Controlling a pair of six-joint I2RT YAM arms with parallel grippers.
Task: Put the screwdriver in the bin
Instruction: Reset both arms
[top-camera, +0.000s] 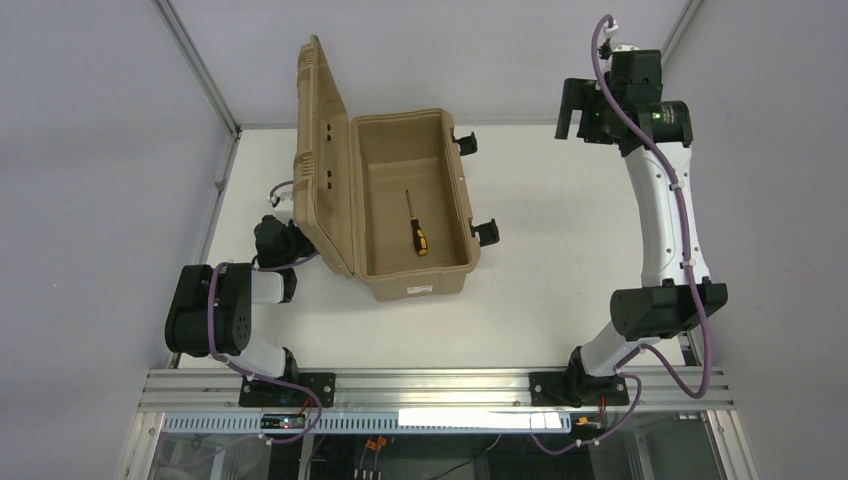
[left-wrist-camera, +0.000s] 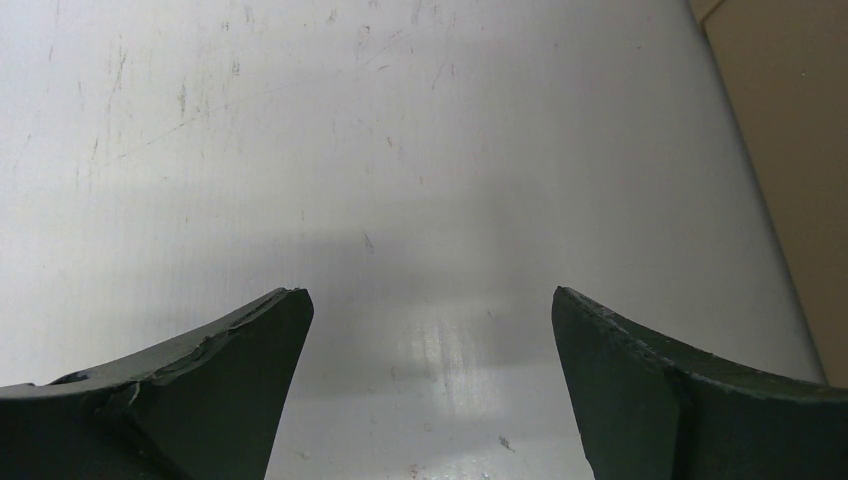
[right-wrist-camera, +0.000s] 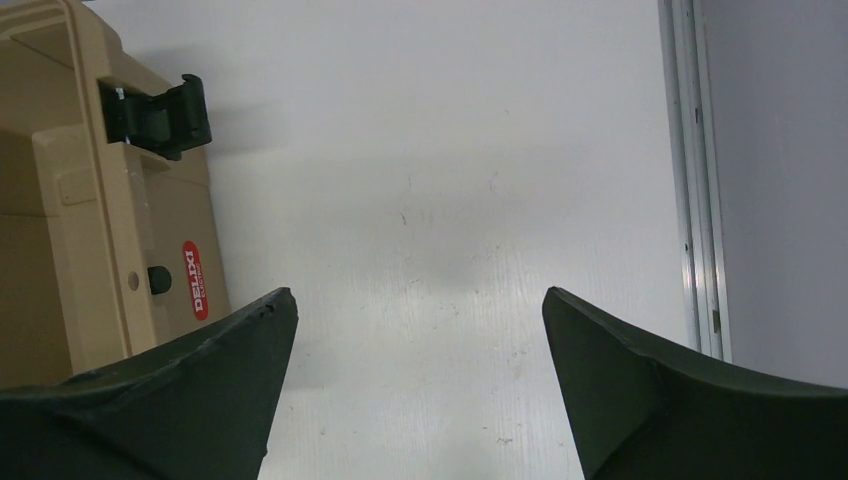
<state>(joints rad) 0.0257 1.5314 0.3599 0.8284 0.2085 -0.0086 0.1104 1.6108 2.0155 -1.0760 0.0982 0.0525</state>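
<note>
The tan bin (top-camera: 440, 278) stands in the middle of the table, its lid (top-camera: 322, 150) propped upright on the left side. Inside, on the bin's floor, lies the screwdriver (top-camera: 415, 228), silver shaft pointing away, black-and-yellow handle nearer. My right gripper (top-camera: 578, 112) hangs open, raised to the right of the bin at the back; nothing sits between its fingers (right-wrist-camera: 420, 300), and the bin's side (right-wrist-camera: 90, 230) shows at the left of its view. My left gripper (top-camera: 285, 240) sits low beside the lid, open and empty (left-wrist-camera: 430, 300) over bare table.
Black latches (top-camera: 486, 231) stick out from the bin's right side, one seen close (right-wrist-camera: 160, 115) above a red label (right-wrist-camera: 192, 280). A metal rail (right-wrist-camera: 690, 170) marks the table's right edge. The tan case edge (left-wrist-camera: 790, 150) borders the left wrist view.
</note>
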